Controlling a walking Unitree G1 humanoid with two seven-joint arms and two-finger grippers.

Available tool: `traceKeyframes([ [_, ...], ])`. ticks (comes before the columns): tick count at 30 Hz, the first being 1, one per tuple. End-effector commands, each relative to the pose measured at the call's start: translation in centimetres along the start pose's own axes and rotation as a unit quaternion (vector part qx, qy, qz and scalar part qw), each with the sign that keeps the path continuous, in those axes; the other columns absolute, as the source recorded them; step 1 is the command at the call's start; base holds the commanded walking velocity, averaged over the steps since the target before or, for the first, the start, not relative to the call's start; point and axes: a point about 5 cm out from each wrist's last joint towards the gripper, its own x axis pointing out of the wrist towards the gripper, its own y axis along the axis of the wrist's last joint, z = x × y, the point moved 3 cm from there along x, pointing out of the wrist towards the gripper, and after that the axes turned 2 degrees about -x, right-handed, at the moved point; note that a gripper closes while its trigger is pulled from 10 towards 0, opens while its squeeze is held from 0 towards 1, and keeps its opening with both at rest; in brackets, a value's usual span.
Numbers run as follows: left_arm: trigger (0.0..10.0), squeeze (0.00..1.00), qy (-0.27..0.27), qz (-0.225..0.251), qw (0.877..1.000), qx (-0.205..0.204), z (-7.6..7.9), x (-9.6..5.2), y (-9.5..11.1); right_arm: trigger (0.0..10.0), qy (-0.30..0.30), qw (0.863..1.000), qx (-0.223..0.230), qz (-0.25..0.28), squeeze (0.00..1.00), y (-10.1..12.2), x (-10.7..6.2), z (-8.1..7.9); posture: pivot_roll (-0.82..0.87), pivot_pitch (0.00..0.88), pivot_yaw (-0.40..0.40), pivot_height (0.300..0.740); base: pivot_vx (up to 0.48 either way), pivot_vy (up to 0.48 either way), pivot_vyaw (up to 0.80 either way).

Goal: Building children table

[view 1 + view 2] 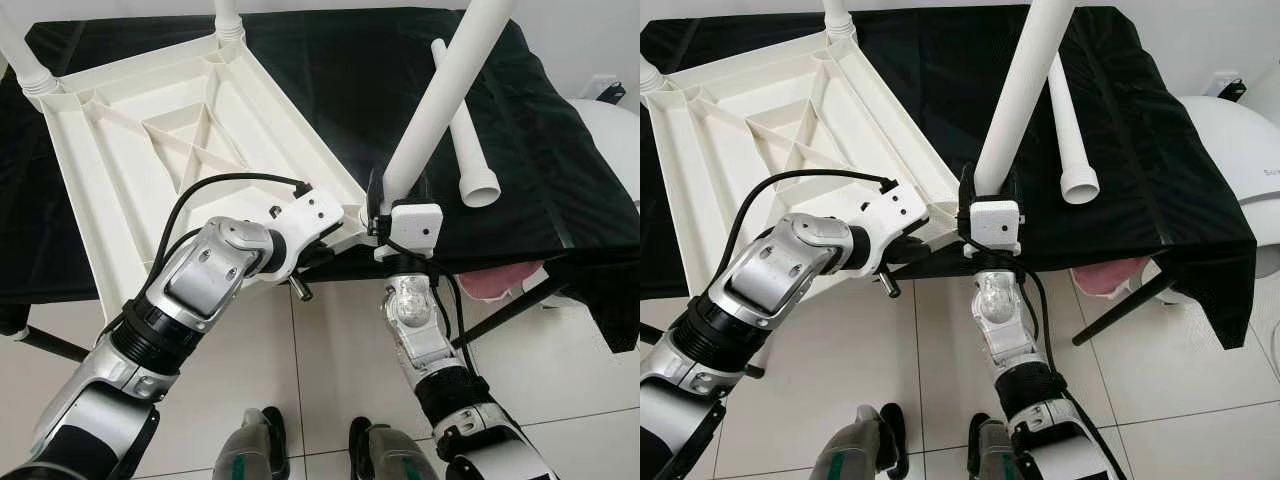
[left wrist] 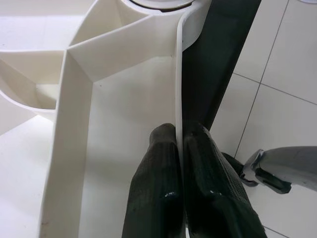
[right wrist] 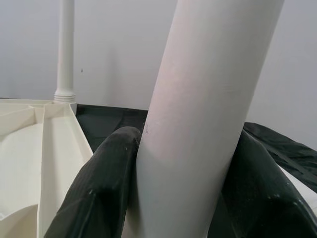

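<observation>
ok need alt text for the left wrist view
Left gripper pinching the thin side wall of the upturned white tabletop, one black finger on each face. Black cloth and pale floor tiles lie beyond the wall.

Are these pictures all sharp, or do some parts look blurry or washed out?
Both eye views are sharp and evenly lit; the white tabletop looks bright against the black cloth. In the left wrist view, the left hand pinching the tabletop's rim is slightly soft up close. In the right wrist view, the right hand grips a pale, nearly featureless table leg.
</observation>
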Motion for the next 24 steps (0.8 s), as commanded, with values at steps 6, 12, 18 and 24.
traceKeyframes([
  [6, 10.0, 0.0, 0.107, 0.018, 0.994, 0.011, -3.6, -2.3, 1.2, 10.0, -0.008, 0.994, -0.023, -0.105, 0.0, -4.2, -2.0, 3.0, -0.02, 0.189, -0.001, 0.74, 0.0, 0.0, 0.0],
  [12, 10.0, 0.0, 0.108, 0.017, 0.994, 0.011, -3.7, -2.4, 1.2, 10.0, 0.007, 0.993, -0.006, -0.12, 0.0, -4.6, -1.5, 3.6, -0.02, 0.192, 0.001, 0.74, 0.0, 0.0, 0.0],
  [18, 10.0, 0.0, 0.109, 0.016, 0.994, 0.013, -3.8, -2.5, 1.2, 10.0, 0.052, 0.992, -0.002, -0.116, 0.0, -4.6, -1.2, 3.4, -0.02, 0.197, 0.004, 0.74, 0.0, 0.0, 0.0],
  [24, 10.0, 0.0, 0.109, 0.015, 0.994, 0.013, -3.8, -2.5, 1.2, 10.0, 0.115, 0.988, 0.013, -0.102, 0.0, -4.3, -1.4, 2.9, -0.02, 0.201, 0.003, 0.74, 0.0, 0.0, 0.0],
])
